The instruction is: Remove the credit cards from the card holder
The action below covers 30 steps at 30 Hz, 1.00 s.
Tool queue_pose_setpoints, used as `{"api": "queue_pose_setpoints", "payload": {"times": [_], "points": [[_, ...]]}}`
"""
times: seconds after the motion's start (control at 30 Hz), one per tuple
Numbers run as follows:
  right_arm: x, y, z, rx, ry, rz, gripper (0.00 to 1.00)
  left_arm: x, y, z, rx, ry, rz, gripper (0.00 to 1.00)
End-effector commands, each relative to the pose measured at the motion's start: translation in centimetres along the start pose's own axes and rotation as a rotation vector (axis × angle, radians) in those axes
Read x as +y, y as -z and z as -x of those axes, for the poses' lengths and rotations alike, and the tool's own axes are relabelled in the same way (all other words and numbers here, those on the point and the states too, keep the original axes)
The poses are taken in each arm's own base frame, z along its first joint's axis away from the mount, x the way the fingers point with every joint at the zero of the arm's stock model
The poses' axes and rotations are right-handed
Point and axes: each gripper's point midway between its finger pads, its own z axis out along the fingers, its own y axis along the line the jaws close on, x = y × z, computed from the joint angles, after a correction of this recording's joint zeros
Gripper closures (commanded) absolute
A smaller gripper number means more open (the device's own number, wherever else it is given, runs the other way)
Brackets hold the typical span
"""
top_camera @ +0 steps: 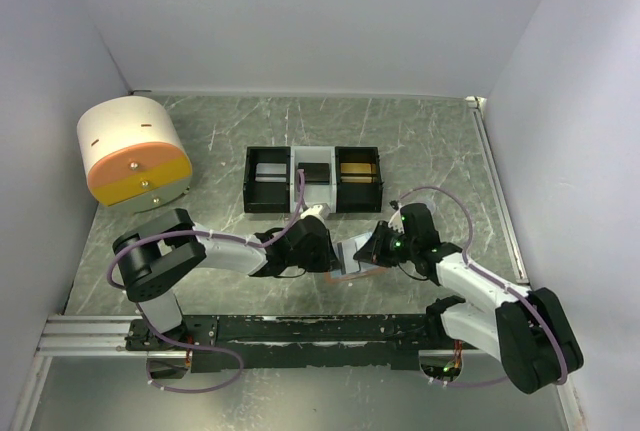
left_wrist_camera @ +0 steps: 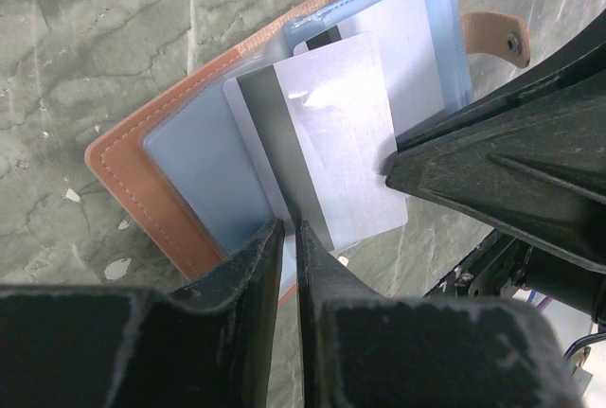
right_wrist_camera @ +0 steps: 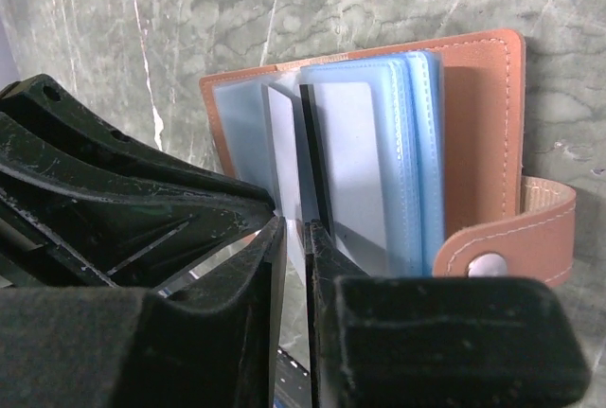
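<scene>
The salmon-orange card holder (top_camera: 352,274) (left_wrist_camera: 142,190) (right_wrist_camera: 478,115) lies open on the table between my two grippers, its light blue sleeves fanned. A silver credit card (left_wrist_camera: 331,133) (right_wrist_camera: 282,152) with a dark stripe sticks partly out of a sleeve. My left gripper (top_camera: 337,256) (left_wrist_camera: 290,228) is shut on that card's near edge. My right gripper (top_camera: 363,251) (right_wrist_camera: 295,228) meets the card's opposite edge, its jaws a narrow slit apart around it. Another pale card (left_wrist_camera: 407,58) (right_wrist_camera: 350,162) sits inside a sleeve.
A black-and-white three-compartment tray (top_camera: 250,181) stands just beyond the grippers. A white and orange drum-shaped container (top_camera: 135,151) is at the far left. The holder's snap strap (left_wrist_camera: 497,37) (right_wrist_camera: 530,228) hangs out to one side. White walls enclose the table.
</scene>
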Motion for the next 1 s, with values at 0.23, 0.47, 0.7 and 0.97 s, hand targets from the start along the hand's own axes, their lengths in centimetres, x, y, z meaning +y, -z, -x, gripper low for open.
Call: {"api": "queue_pose_setpoints", "payload": {"times": [0.23, 0.47, 0.7, 0.97], "points": [[1.5, -0.7, 0.3, 0.026, 0.012, 0.09, 0.84, 1.8, -0.1, -0.8, 0.016, -0.023, 0.076, 0.77], [1.1, -1.1, 0.2, 0.049, 0.028, 0.08, 0.84, 1.7, -0.1, -0.6, 0.016, -0.029, 0.079, 0.77], [0.8, -0.7, 1.6, 0.005, 0.088, 0.017, 1.0, 2.1, 0.3, -0.5, 0.004, -0.03, 0.099, 0.77], [0.3, 0.5, 1.7, -0.005, 0.13, -0.04, 1.0, 3.7, 1.2, 0.0, -0.022, -0.05, 0.175, 0.77]]}}
